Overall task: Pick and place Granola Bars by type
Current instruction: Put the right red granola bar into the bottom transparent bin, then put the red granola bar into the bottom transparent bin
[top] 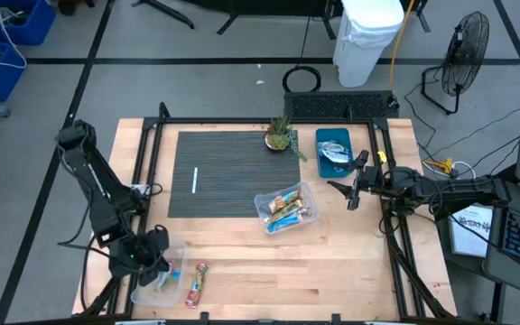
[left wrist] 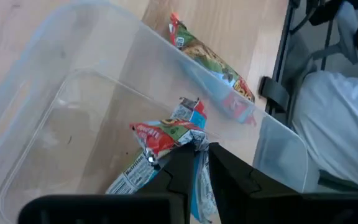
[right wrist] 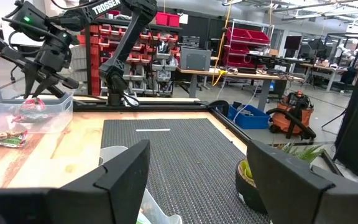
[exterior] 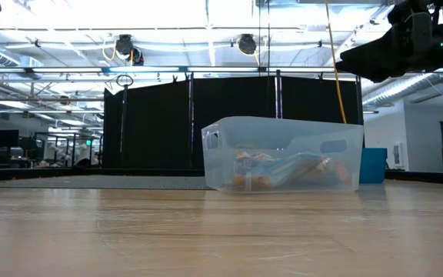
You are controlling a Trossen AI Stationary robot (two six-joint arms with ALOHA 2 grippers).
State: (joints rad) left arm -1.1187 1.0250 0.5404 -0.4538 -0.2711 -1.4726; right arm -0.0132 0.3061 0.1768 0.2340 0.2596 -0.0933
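Note:
My left gripper (top: 156,259) (left wrist: 202,152) is at about rim height over a clear bin (top: 144,294) (left wrist: 73,81) at the table's near left corner, shut on a granola bar (left wrist: 163,134) with a red-orange wrapper. Another orange-red-green bar (top: 197,284) (left wrist: 213,68) lies flat on the wood just right of that bin. A second clear bin (top: 262,200) (exterior: 283,154) mid-table holds several bars. A blue bin (top: 320,135) holds silvery-blue bars (top: 337,152). My right gripper (top: 350,191) (right wrist: 197,162) hangs open above the table between those two bins. My left gripper pinches crinkled wrapper between its two fingers (left wrist: 179,168), coming from above over the clear bin. A red-orange end (left wrist: 160,132) and a blue end (left wrist: 192,112) stick out past the fingertips. One bar or two, I cannot tell. Whether it rests on the bin floor is unclear.
A small potted plant (top: 280,135) stands at the far edge of the dark ribbed mat (top: 233,153), and a white strip (top: 195,180) lies on the mat. Black frame rails (top: 143,171) run along both table sides. Bare wood (top: 332,271) lies at the near right.

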